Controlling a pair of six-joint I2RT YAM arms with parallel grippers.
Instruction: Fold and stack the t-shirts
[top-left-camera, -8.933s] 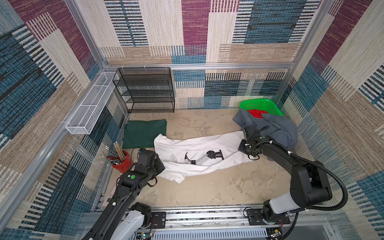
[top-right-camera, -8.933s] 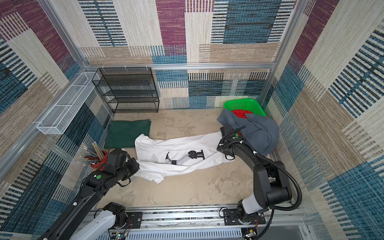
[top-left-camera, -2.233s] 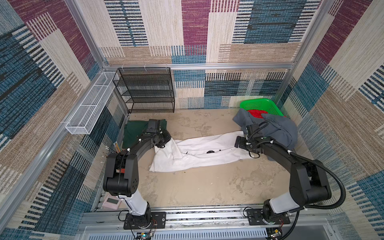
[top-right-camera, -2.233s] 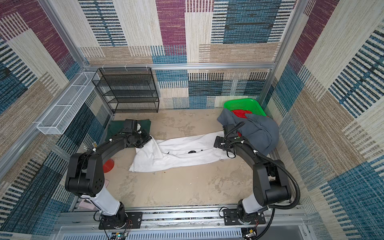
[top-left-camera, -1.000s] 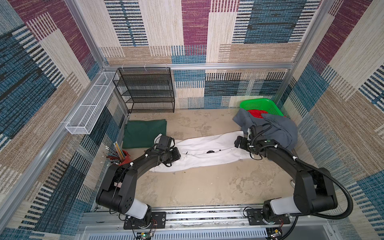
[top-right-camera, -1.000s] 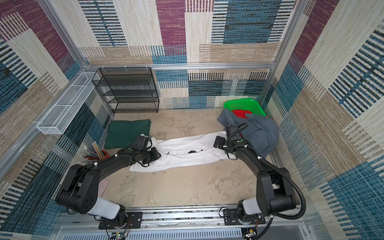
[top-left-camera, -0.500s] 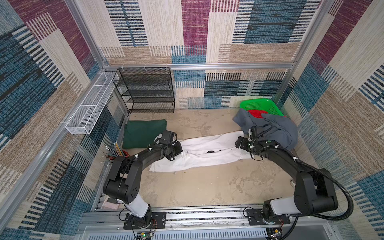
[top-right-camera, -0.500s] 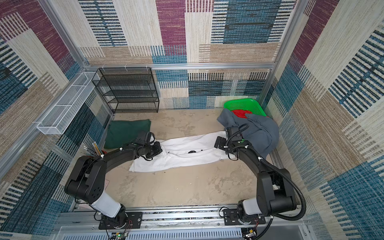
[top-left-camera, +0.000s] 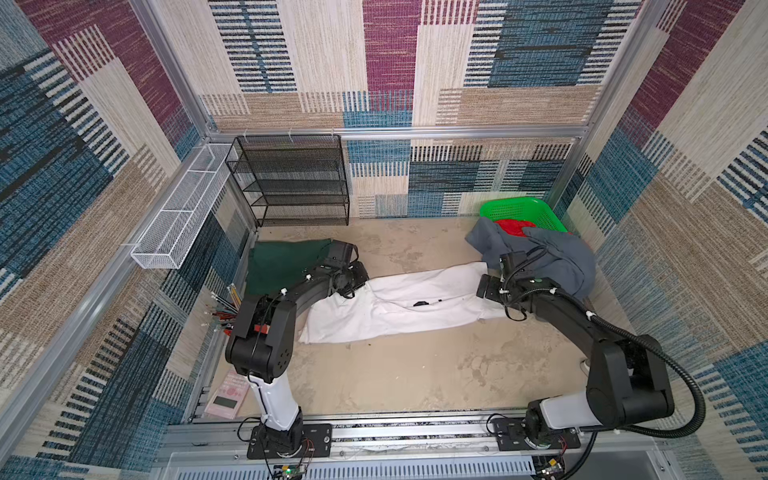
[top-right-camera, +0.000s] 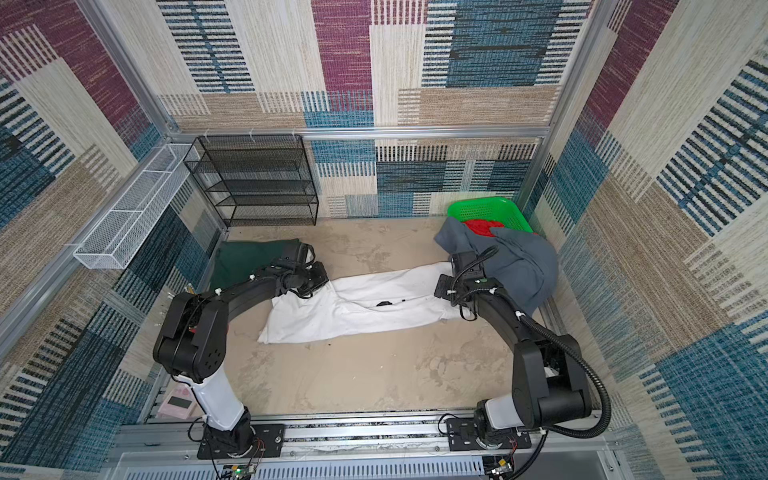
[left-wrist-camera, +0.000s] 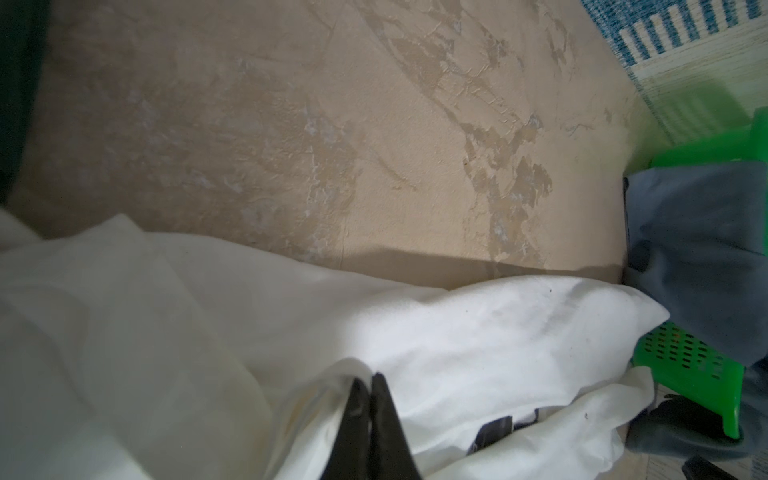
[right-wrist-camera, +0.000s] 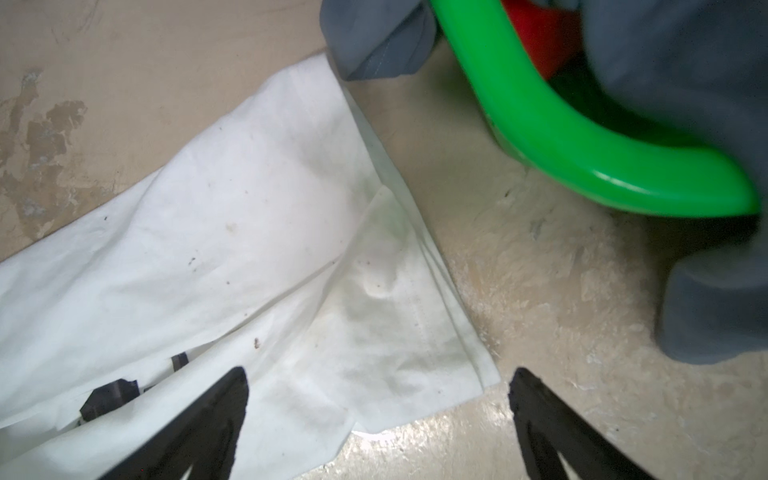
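Stretching across the sandy worktop (top-left-camera: 415, 374), the white t-shirt (top-left-camera: 399, 307) lay folded into a long band. Its long axis ran from the left arm's side to the right arm's side, so each arm had one end of it close by. That is the relation the coming fold would seem to turn on: both ends could be taken at once and one carried along the axis toward the other.

The slate grey t-shirt (top-left-camera: 561, 257) was heaped at the white t-shirt's right end, touching its far corner and draped over the bright green basket (top-left-camera: 519, 208) just beyond. The dark green t-shirt (top-left-camera: 282, 266) lay flat past the white t-shirt's left end, on its far side.

The left claw (left-wrist-camera: 368, 378) sat on the white t-shirt's left end. Its jaws were together on a raised ridge of white cloth, apparently pinching it.

The right claw (right-wrist-camera: 379, 371) hung over the white t-shirt's right end. Its jaws were spread wide and holding nothing, and they straddled the hemmed corner.
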